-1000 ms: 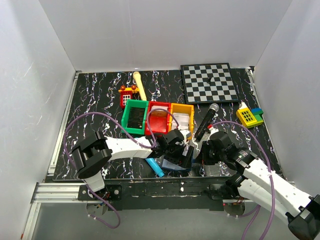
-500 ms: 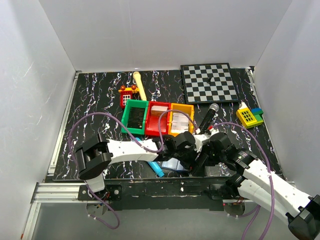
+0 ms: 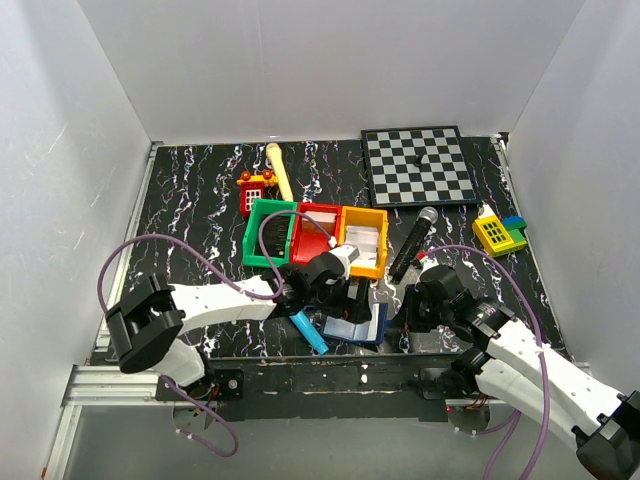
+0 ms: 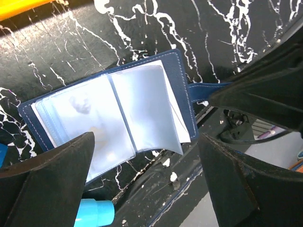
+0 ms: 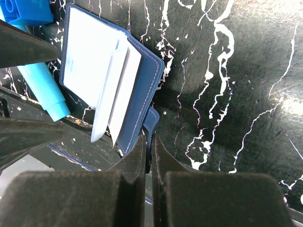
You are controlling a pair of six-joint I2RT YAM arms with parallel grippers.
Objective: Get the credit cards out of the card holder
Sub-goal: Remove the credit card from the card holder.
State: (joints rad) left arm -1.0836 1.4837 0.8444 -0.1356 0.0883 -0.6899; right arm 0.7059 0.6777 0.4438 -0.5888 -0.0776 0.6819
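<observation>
The card holder [image 3: 360, 328] lies open at the table's near edge, navy outside with pale clear sleeves fanned up. In the left wrist view it [image 4: 118, 111] fills the middle, and its navy strap [image 4: 206, 90] runs right. My left gripper [image 3: 343, 298] hovers over it, open and empty, with the fingers [image 4: 47, 182] wide apart on either side [image 4: 147, 184]. My right gripper [image 3: 402, 318] is shut on the strap [image 5: 152, 120] at the holder's right edge [image 5: 150, 153]. The holder's white leaves [image 5: 102, 80] stand partly lifted. No loose card shows.
A cyan tube [image 3: 309, 333] lies touching the holder's left side, with a blue brick [image 5: 26, 9] beside it. Green [image 3: 268, 235], red [image 3: 316, 232] and yellow [image 3: 364, 240] bins stand just behind. A black microphone [image 3: 412, 243], chessboard [image 3: 418, 165] and yellow toy [image 3: 497, 233] lie to the right.
My left arm swung right across the holder, then back left and up, uncovering it. The holder now lies open with its sleeves showing. My right gripper has stayed on the strap.
</observation>
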